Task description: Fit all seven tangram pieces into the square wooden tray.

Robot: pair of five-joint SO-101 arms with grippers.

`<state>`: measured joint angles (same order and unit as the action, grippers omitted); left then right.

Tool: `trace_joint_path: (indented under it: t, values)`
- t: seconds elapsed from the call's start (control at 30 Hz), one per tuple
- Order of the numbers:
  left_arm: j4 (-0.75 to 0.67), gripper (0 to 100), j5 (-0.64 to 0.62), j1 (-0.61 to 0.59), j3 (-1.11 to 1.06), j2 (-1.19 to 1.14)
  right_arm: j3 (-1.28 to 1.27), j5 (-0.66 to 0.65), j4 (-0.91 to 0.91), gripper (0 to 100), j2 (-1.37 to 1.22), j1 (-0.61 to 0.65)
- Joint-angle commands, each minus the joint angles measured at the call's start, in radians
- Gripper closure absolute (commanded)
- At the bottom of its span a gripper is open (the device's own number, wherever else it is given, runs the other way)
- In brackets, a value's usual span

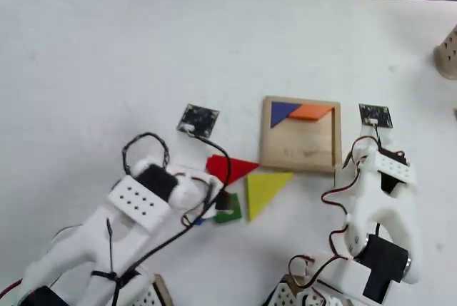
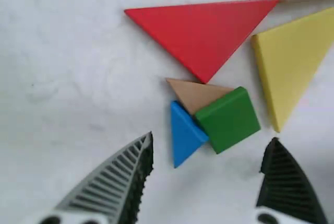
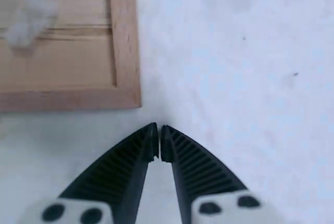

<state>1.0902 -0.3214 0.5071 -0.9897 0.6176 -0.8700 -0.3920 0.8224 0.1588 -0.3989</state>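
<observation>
The pieces look thin, stiff and light, probably slick-faced, so pinch across opposite edges. Left jaws hang released over the green square (image 2: 228,119), blue triangle (image 2: 182,138) and tan triangle (image 2: 195,94), which touch one another on the desk (image 1: 107,56) near the red triangle (image 2: 201,31). Right jaws are clenched, empty, by the tray (image 3: 125,41) corner. The high view adds two seated pieces — blue piece (image 1: 283,112), orange piece (image 1: 313,111) — while the left wrist view untangles the cluster.

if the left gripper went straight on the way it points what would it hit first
Most likely the blue triangle and the green square touching it, straight ahead of the open left gripper; its height above them is unclear.
</observation>
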Motion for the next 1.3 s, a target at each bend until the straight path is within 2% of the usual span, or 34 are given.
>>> trace_joint_path:
  t: [0.0, 0.2, 0.5, 0.9, 1.27]
  values:
    - [-0.002, 67, -0.097, 0.105, 0.057, 0.027, 0.032, -0.012, 0.007, 98.1, 0.002, -0.005]
    - [-0.143, 67, -0.144, 0.116, 0.006, -0.087, 0.032, -0.012, 0.007, 98.1, 0.002, -0.002]
    - [-0.149, 67, -0.149, 0.111, 0.160, -0.467, 0.032, -0.018, 0.007, 98.1, 0.002, -0.004]
    - [-0.157, 67, -0.140, 0.105, 0.172, -0.483, 0.031, -0.046, 0.008, 98.1, 0.002, -0.002]
    - [-0.198, 67, -0.098, -0.116, 0.203, -0.483, 0.029, -0.046, 0.008, 98.1, 0.002, -0.005]
